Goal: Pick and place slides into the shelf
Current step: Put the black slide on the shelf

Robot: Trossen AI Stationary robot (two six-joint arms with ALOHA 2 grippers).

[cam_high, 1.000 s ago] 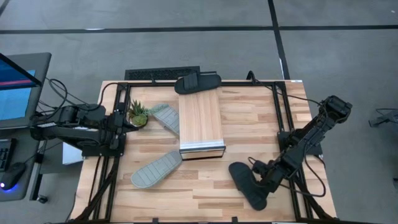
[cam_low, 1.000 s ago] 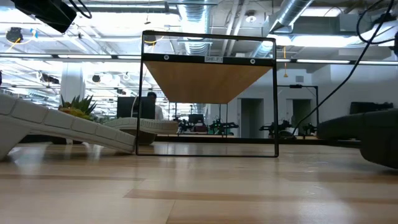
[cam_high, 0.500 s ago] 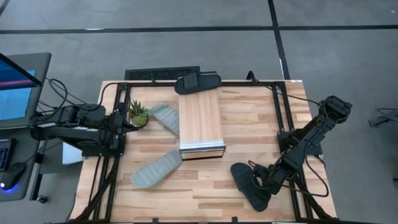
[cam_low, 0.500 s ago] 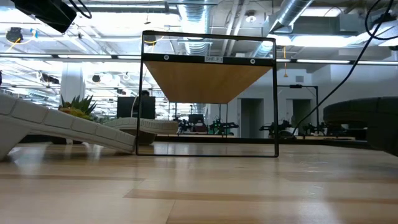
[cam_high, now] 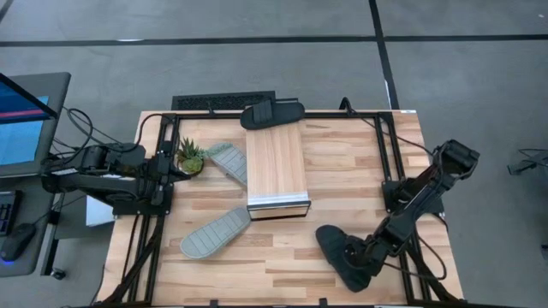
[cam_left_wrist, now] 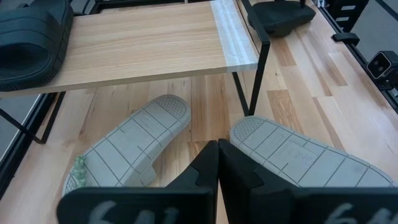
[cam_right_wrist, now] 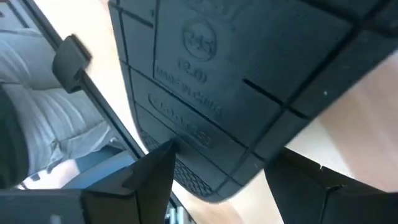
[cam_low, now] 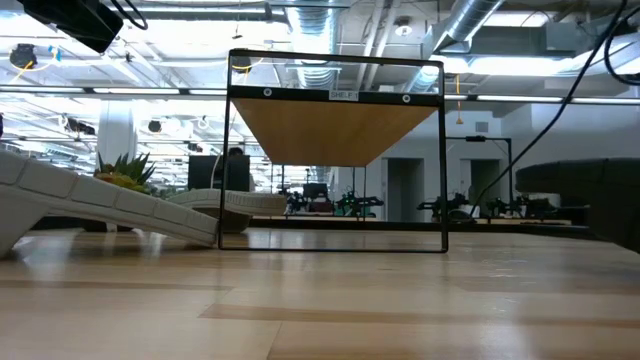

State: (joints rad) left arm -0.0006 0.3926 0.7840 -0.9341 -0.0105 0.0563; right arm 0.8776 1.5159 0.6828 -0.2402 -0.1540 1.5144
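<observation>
The long light-wood shelf stands mid-worktop, silvery edge toward the front, open for loading. One black slide sandal lies at its far end, two grey-green sandals sole-up left of it. Near the front right corner, the right gripper, fingers spread wide, straddles the second black slide, apparently lining up a grasp. The left gripper waits pinched together at the left edge.

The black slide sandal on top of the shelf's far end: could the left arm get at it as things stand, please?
Probably yes. The black slide sandal lies exposed on the light-wood shelf, nothing over it. The left gripper, shut, waits beside the small potted plant, so it would have to open and clear that.
</observation>
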